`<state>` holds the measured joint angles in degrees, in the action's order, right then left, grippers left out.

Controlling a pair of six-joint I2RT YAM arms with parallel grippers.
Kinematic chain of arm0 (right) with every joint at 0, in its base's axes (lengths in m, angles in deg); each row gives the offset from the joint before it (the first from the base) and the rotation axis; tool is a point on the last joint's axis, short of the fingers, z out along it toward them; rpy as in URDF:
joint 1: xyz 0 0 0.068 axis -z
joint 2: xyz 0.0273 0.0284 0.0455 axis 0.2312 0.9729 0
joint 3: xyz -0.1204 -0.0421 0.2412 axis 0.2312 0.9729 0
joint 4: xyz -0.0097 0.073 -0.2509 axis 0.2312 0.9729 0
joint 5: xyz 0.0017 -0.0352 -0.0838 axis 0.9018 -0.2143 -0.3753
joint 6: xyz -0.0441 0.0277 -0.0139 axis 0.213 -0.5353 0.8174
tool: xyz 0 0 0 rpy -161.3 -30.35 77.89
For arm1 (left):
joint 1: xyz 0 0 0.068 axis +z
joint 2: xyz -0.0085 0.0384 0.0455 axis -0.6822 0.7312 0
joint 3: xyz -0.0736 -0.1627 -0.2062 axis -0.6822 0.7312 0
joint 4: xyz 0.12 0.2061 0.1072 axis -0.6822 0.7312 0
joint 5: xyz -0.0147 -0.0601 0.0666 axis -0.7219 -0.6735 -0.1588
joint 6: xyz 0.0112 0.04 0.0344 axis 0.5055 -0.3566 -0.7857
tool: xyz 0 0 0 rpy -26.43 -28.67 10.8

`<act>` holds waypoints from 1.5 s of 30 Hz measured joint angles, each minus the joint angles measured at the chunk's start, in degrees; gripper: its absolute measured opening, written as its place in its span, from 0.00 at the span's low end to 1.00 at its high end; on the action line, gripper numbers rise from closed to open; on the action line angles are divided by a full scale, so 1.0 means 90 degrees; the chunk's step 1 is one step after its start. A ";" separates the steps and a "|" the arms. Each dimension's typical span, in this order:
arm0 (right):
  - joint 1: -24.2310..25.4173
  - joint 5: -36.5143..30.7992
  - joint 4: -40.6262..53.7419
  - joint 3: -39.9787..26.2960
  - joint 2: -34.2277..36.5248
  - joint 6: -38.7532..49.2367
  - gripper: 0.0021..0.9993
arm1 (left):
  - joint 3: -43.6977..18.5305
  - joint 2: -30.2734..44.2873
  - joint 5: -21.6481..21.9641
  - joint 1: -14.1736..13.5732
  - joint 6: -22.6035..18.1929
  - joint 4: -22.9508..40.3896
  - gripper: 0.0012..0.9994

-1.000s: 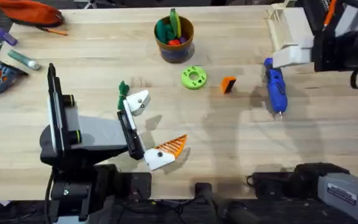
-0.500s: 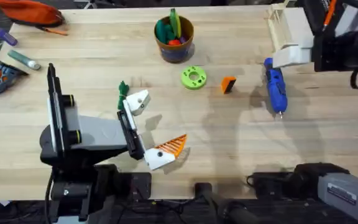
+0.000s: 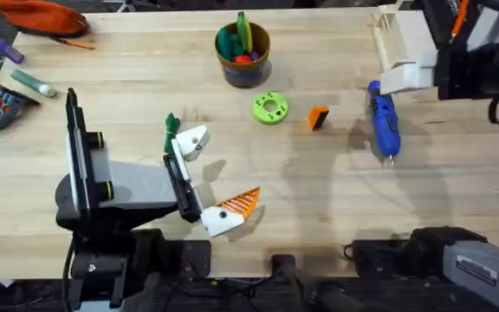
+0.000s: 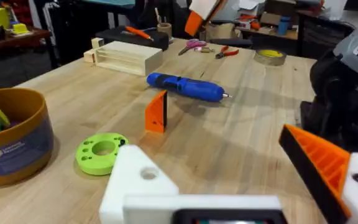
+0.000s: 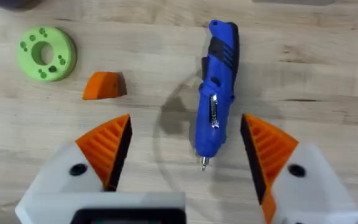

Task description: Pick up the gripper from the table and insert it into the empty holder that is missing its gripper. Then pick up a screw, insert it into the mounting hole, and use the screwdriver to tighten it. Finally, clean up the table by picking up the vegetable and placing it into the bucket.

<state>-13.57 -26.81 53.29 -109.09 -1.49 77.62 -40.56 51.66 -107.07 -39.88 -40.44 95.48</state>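
Wooden desk (image 3: 319,191): right end effector (image 5: 182,158) spread wide above the screwdriver (image 5: 216,93), so it may miss the gripper (image 5: 104,85) alongside.

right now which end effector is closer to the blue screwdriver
Right. The right end effector hangs open directly above the screwdriver, fingers straddling its tip end. The left end effector sits across the table, beyond the green disc and loose orange gripper.

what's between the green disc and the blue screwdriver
The loose orange gripper stands between the green disc and the screwdriver, apart from both; the overhead view shows it.
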 joint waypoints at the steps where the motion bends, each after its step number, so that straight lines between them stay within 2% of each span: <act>1: 0.0000 0.0000 0.0000 0.0000 0.0000 0.0000 0.99 | 0.0000 0.0001 0.0001 0.0000 0.0000 0.0000 0.99; 12: -0.0079 0.0005 -0.0001 0.0000 0.0000 -0.0058 0.99 | 0.0000 0.0000 0.0002 0.0000 0.0002 0.0000 0.99; 19: -0.0946 -0.0127 0.0482 -0.0241 0.0115 -0.0471 0.99 | 0.0000 0.0000 0.0002 0.0000 0.0002 0.0000 0.99; 26: -0.1820 -0.0375 0.1099 -0.1216 0.1007 -0.0810 0.99 | 0.0000 0.0001 0.0010 0.0000 0.0002 -0.0002 0.99; 31: -0.2191 -0.0413 0.1087 -0.1413 0.1705 -0.0988 0.99 | 0.0000 0.0000 0.0019 0.0000 0.0004 -0.0002 0.99; 38: -0.2334 -0.0454 0.1008 -0.1413 0.2715 -0.1294 0.99 | 0.0000 0.0000 0.0019 0.0000 0.0014 -0.0002 0.99; 45: -0.2334 -0.0457 0.0702 -0.1413 0.3308 -0.1362 0.99 | 0.0000 0.0000 0.0019 0.0000 0.0019 -0.0002 0.99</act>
<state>-34.58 -30.92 59.61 -121.81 28.28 65.36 -40.56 51.66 -106.90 -39.88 -40.26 95.46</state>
